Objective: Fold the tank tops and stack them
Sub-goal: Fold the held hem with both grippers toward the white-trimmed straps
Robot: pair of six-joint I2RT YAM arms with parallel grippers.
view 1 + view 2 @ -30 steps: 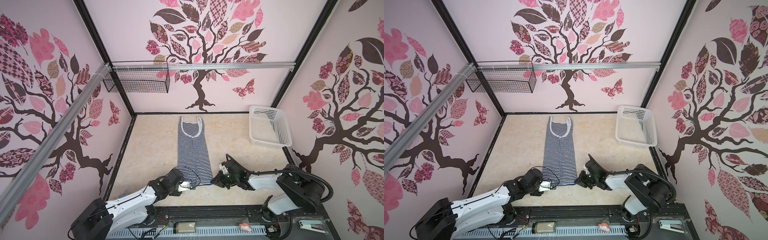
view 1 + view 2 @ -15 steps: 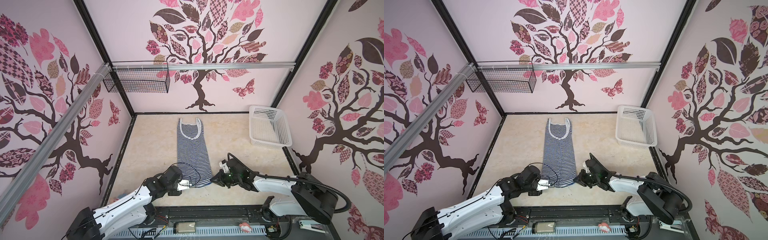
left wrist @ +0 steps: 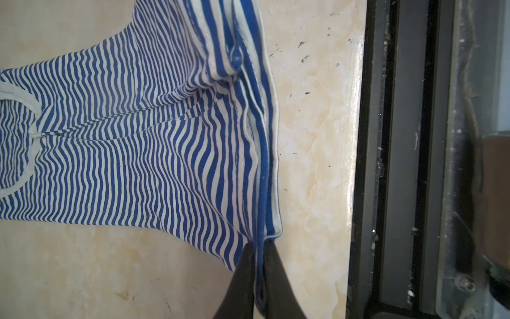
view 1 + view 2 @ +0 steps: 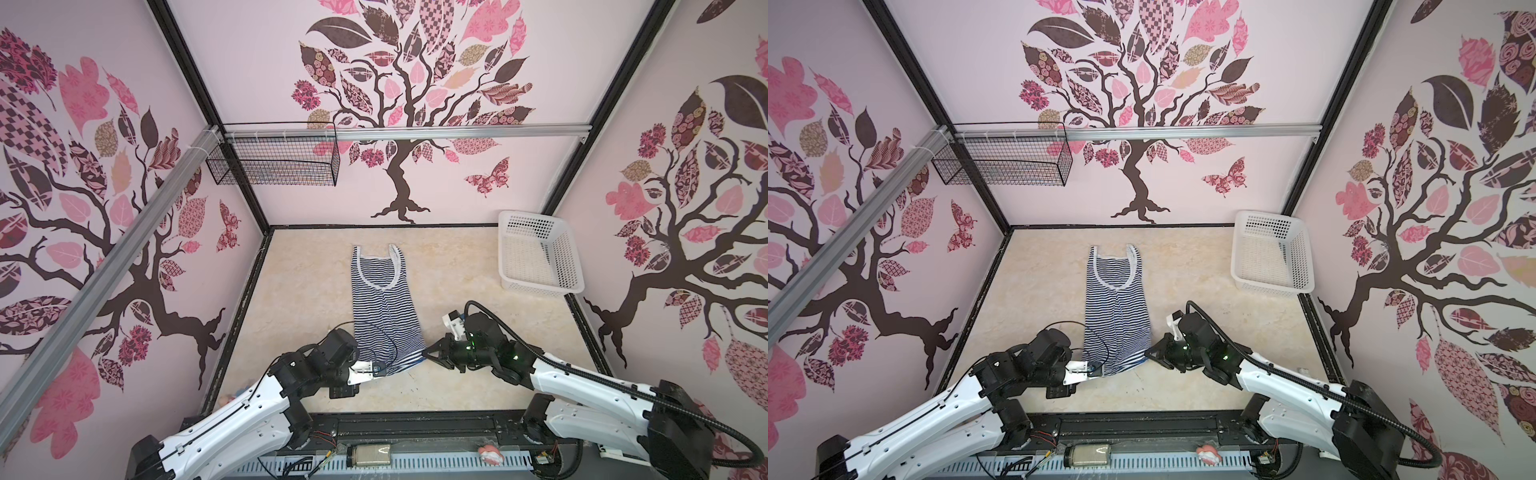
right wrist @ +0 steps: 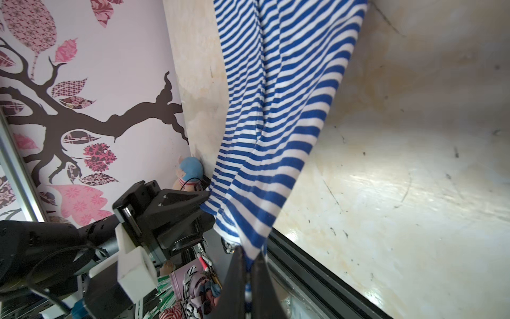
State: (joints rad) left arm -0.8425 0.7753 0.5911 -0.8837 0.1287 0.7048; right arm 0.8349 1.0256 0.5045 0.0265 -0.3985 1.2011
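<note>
Between tree-decal walls (image 4: 457, 183) — beige tabletop (image 4: 465, 274), striped tank top (image 4: 380, 307)

Tank top (image 4: 384, 307) lay lengthwise on table (image 4: 457, 266), hem nearest robot. Left gripper (image 4: 383, 369) sat at hem's left corner, right gripper (image 4: 424, 354) at its right corner. Plastic basket (image 4: 542, 290) stood right of tank top, rearward. Wire basket (image 4: 274, 166) hung behind it, leftward.

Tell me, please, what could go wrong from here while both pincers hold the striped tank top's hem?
1. The left pincer and right pincer each pinch only a thin bit of hem at a corner of the tank top; it may slip out on lifting.
2. Creases run down the middle of the cloth, so a fold made now would likely trap them and come out uneven.
</note>
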